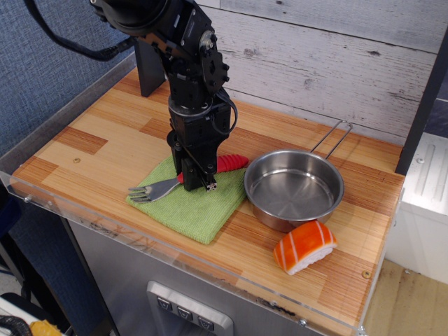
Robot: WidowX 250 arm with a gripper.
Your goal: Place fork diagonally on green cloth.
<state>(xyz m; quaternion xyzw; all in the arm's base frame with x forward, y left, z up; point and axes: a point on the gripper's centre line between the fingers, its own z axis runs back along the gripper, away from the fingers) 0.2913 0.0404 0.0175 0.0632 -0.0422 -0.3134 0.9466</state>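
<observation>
1. Closest to me, near the front right of the table (98, 122), I see a piece of toy salmon sushi (304, 246), orange with white stripes, lying just in front of the pan
2. The steel pan (294, 189) sits behind it, empty, its wire handle pointing toward the back wall (336, 56); its left rim is just beside the cloth
3. The green cloth (199, 206) lies flat left of the pan, one corner toward the front edge
4. The fork (171, 185) lies slanted across the cloth's back part: grey tines over the left corner, red handle running back and right toward the pan
5. My gripper (195, 178) is down over the fork where handle meets metal, fingers closed narrow on either side of it; I cannot tell whether the fork rests on the cloth or is held just above
6. The black arm rises from there toward the back left
</observation>
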